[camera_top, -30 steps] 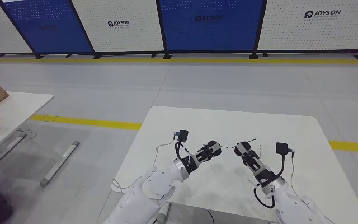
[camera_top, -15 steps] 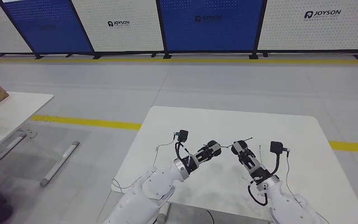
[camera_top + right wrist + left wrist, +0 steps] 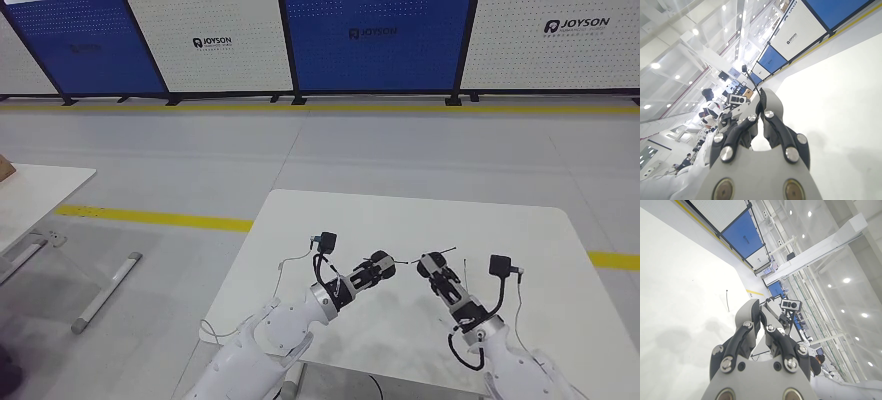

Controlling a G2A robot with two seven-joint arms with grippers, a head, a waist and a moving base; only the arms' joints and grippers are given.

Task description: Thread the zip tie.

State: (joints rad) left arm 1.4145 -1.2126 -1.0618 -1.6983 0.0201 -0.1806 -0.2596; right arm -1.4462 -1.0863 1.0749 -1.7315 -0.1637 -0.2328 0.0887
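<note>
Right wrist view: right gripper (image 3: 761, 94) clamps the light, springy zip tie (image 3: 751, 79) below its head, left gripper (image 3: 760, 307) is closed; pinch tail near tip.

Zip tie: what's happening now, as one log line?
right jaws: shut on thin black plastic zip tie | left jaws: shut | second black zip tie: lying on white table

Smooth white table (image 3: 330, 230), matt with a faint sheen. The zip tie (image 3: 753, 83) was thin black plastic, slightly glossy. On the right gripper (image 3: 760, 102) the shell was matt grey, the pads (image 3: 762, 99) ribbed black rubber, the bolts (image 3: 769, 114) polished metal. The left gripper (image 3: 760, 311) had matching finishes.
</note>
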